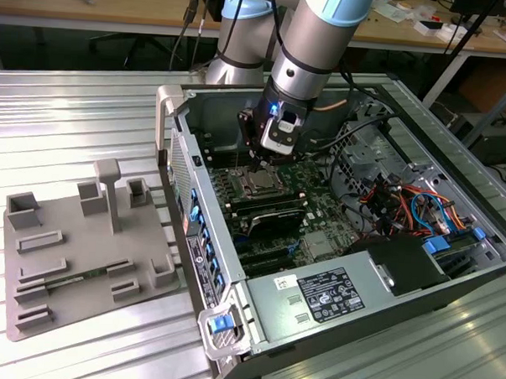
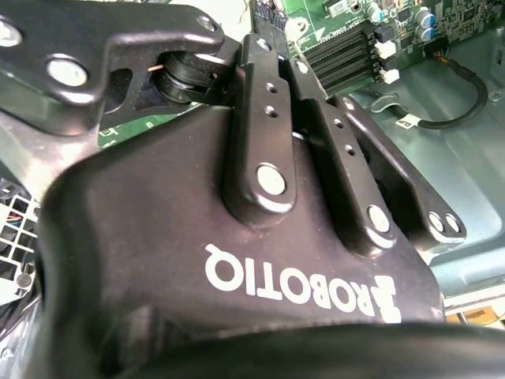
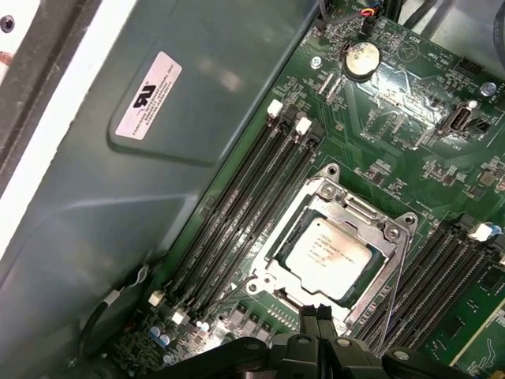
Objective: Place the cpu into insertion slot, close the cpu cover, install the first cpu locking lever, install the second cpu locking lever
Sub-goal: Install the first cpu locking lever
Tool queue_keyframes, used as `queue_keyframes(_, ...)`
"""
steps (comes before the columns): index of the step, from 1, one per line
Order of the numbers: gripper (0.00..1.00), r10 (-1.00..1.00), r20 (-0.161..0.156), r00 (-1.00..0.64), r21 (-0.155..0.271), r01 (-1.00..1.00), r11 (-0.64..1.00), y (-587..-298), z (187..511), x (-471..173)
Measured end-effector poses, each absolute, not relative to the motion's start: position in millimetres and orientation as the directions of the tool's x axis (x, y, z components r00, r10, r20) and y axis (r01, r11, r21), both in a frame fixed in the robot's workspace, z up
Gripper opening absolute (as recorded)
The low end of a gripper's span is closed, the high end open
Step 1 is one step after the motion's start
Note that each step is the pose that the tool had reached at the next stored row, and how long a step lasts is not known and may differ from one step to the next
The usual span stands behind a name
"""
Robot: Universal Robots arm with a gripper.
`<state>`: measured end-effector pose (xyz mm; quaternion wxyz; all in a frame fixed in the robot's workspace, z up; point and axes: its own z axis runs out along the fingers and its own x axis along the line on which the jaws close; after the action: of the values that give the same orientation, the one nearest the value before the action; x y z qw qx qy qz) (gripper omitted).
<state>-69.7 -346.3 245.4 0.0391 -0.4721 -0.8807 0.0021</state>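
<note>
Metal of the cpu cover [image 3: 359,207] looks thin, stiff; press its rim, not the fragile cpu [image 3: 326,251]; gripper [image 3: 317,313] pinched narrow.

Table [image 1: 72,106]: silver metal top built of long ribbed profiles, with grooves running from the exterior view's left to its right. Item one, toward the exterior view's left: a flat grey fixture plate [image 1: 75,232] with upright posts and shallow raised pockets, lying flat on the ribs. Item two, just beside the plate toward the exterior view's right: a grey computer case [image 1: 202,238] resting on its side, open face upward.
</note>
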Motion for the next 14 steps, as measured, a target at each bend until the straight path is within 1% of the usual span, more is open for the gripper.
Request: queue_keyframes(14, 0.11, 0.821, 0.067, -0.566, -0.041, 0.821, 0.569, -346.3, 245.4, -69.8)
